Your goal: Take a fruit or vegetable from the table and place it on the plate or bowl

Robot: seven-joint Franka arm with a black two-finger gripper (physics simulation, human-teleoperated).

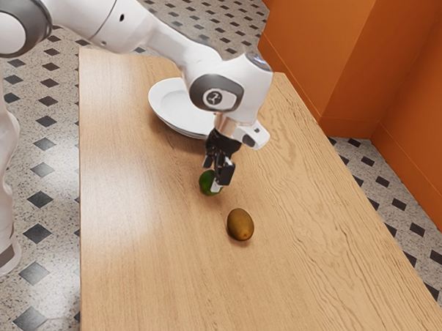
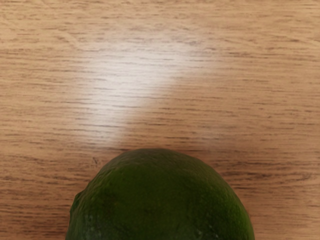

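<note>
Wooden table is seen carrying a white plate, a brown kiwi and, between them, a green lime. The gripper is lowered right at the lime; whether it is gripped cannot be told.

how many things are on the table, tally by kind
fruit: 2 (green lime, brown kiwi)
plate: 1 (white plate)
total: 3
</note>
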